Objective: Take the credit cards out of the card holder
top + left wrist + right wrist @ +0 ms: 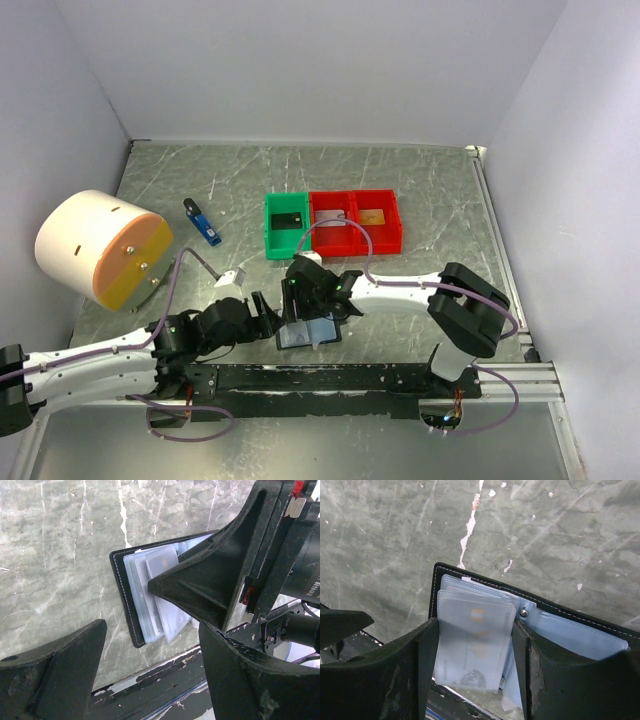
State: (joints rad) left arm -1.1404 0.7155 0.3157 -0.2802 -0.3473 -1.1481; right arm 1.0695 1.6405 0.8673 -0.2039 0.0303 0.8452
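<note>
Open right pincer (476, 630) straddles the pale plastic credit card (470, 655) sleeved in the flat black folding card holder (434, 587) on the bench (545, 530); we advise pinching card alone, open left pincer (152, 626) steadying.

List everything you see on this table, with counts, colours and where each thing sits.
card holder: one, black, open, near edge
black card: one, in green bin
silvery card: one, red bin left compartment
orange-gold card: one, red bin right compartment
pale card: one, sleeved in holder
stick: one, blue-black, left of bins
drum: one, white and orange, far left
left tool: one, black, open, beside holder
right tool: one, black, jaws astride the sleeves, grip unclear
</note>
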